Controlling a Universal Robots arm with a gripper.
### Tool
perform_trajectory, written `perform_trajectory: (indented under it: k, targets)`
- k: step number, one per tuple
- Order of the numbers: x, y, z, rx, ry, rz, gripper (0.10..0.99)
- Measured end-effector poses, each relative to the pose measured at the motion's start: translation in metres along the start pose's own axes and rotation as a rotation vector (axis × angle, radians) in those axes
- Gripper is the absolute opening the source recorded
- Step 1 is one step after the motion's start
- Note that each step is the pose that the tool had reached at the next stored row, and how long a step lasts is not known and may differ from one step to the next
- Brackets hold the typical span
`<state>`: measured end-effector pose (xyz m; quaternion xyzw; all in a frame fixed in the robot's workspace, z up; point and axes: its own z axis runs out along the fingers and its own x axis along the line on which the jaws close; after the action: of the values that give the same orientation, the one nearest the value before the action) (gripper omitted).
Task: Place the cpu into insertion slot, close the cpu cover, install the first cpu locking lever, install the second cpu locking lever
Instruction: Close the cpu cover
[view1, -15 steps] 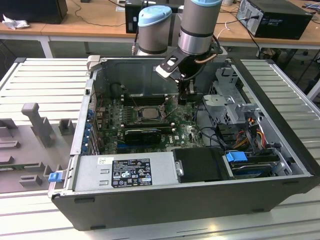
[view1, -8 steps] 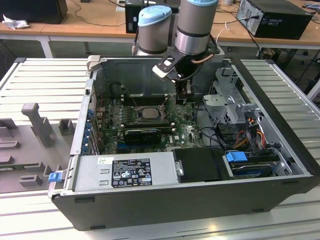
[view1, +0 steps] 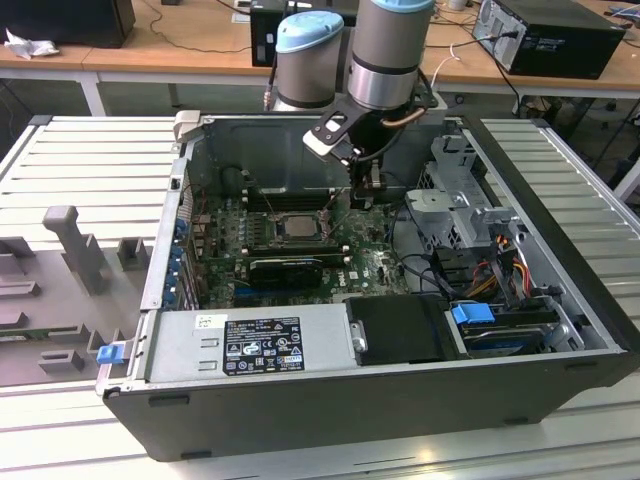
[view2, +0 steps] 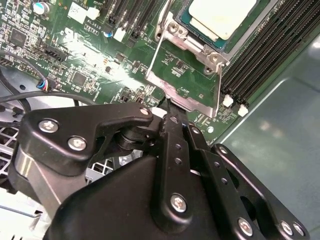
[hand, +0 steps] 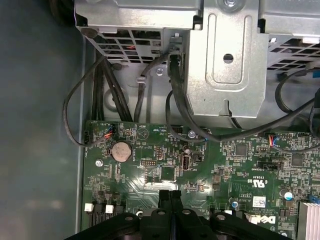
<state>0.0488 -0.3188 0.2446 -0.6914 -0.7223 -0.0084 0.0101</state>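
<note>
The cpu (view2: 220, 17) is a pale square chip lying in the insertion slot (view2: 181, 31), whose silvery rim frames it. In the exterior view the cpu (view1: 296, 226) shows mid-board inside the open computer case. The cpu cover (view2: 186, 98), a thin metal frame with a square cut-out, stands tilted up off the slot, and the green board shows through it. My gripper (view2: 170, 107) is shut, with its black fingertips pressed together against the cover's free edge. In the exterior view the gripper (view1: 365, 195) hangs just to the right of the slot. In the first wrist view the shut fingers (hand: 165, 197) hold nothing.
Long black memory slots (view2: 270, 45) run beside the slot. A black finned block (view1: 285, 268) lies in front of it, and a power supply (view1: 250, 345) fills the case front. A metal drive cage (hand: 225, 55) and black cables (hand: 175, 100) crowd the exterior view's right side.
</note>
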Motion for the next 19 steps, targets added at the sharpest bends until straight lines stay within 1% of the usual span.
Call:
perform_trajectory:
  k: [6, 9, 10, 15, 16, 19]
  targets:
    - [0.0001, -0.0025, 0.0000, 0.000, 0.0000, 0.000, 0.106]
    - [0.0003, -0.0063, 0.0001, 0.000, 0.0000, 0.000, 0.106]
    - [0.0005, -0.0099, 0.0002, 0.000, 0.0000, 0.000, 0.106]
    - [0.0009, -0.0201, 0.0006, 0.000, 0.0001, 0.000, 0.106]
    - [0.0011, -0.0248, 0.0006, 0.000, -0.0001, 0.000, 0.106]
    - [0.0013, -0.0319, 0.0008, 0.000, -0.0001, 0.000, 0.106]
